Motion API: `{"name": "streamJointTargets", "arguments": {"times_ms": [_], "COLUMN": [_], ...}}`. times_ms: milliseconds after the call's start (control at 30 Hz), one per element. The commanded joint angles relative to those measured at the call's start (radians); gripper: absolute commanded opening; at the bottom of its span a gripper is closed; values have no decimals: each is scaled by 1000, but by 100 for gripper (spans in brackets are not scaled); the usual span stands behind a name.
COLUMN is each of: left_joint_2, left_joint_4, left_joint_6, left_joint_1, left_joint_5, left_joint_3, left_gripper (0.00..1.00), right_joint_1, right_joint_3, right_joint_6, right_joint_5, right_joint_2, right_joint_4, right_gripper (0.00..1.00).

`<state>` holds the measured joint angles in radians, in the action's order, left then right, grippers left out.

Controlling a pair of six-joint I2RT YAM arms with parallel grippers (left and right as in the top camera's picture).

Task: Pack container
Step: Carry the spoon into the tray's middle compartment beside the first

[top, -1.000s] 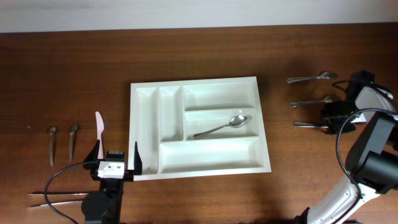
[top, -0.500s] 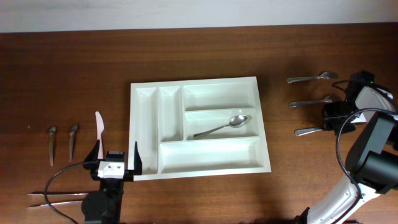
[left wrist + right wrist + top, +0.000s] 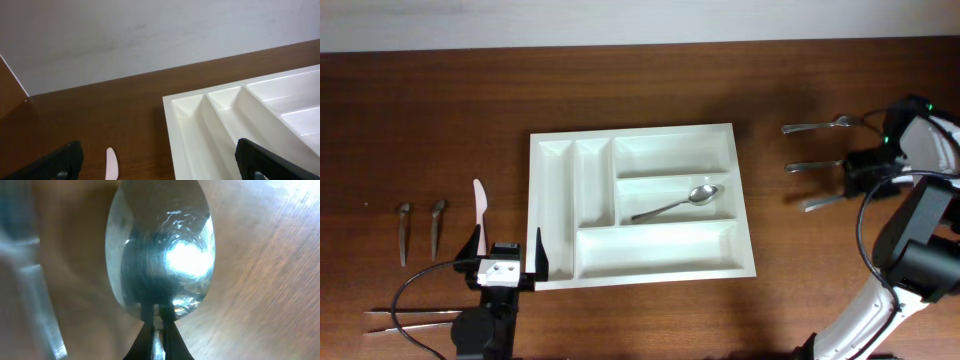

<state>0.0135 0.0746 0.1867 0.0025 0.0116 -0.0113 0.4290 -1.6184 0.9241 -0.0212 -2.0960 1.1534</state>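
The container [image 3: 612, 208], a large white cutlery tray, lies mid-table with one spoon [image 3: 678, 204] in its middle wide compartment. At the far right my right gripper [image 3: 855, 190] is shut on a metal spoon [image 3: 825, 202], whose handle sticks out to the left at a slant. In the right wrist view the fingers [image 3: 172, 340] pinch the neck just below the shiny bowl [image 3: 160, 250]. My left gripper [image 3: 507, 255] stands open by the tray's front left corner, holding nothing. The left wrist view shows its fingertips [image 3: 55, 162] wide apart, with the container [image 3: 225, 120] ahead.
Two more spoons [image 3: 820, 126] [image 3: 817, 165] lie on the table behind the held one. A pink knife [image 3: 479, 205] [image 3: 111, 165] and two small spoons [image 3: 404, 230] [image 3: 437, 225] lie at the left. Two thin sticks rest near the front left edge.
The right gripper has shut on the nearest spoon on the right. Arm and spoon have shifted slightly toward the back, and the handle now slants. The left arm has not moved.
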Motion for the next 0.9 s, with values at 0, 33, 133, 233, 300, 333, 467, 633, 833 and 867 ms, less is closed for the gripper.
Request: {"name": "streamJointTargets", "arguments": {"times_ms": [0, 33, 133, 233, 300, 333, 467, 633, 833, 867], "left_joint_2": [-8, -8, -8, -8, -8, -8, -8, -8, -8, -8], "left_joint_4": [5, 5, 5, 5, 5, 5, 6, 6, 6, 6], "left_joint_6": [-6, -6, -6, -6, -6, -6, -5, -5, -5, -5], "left_joint_1": [4, 4, 4, 4, 4, 4, 4, 4, 4, 4], "left_joint_5": [10, 10, 11, 10, 10, 10, 8, 10, 10, 10], "left_joint_3": [3, 3, 3, 3, 3, 3, 2, 2, 2, 2], "left_gripper": [99, 99, 99, 99, 99, 99, 99, 99, 99, 99], "right_joint_1": [-66, -89, -159, -233, -290, -312, -407, -490, -576, -591], "right_joint_3": [-84, -99, -121, -121, -121, -121, -124, -124, -124, -124], "right_joint_6": [61, 66, 115, 169, 206, 220, 230, 240, 362, 377], "right_joint_5": [-53, -78, -114, -161, -182, -182, -181, -182, -184, -190], "right_joint_2": [10, 10, 10, 10, 10, 11, 15, 16, 16, 16], "right_joint_4": [40, 41, 45, 48, 47, 47, 37, 66, 127, 128], "right_gripper": [4, 4, 4, 4, 4, 4, 4, 4, 4, 4]}}
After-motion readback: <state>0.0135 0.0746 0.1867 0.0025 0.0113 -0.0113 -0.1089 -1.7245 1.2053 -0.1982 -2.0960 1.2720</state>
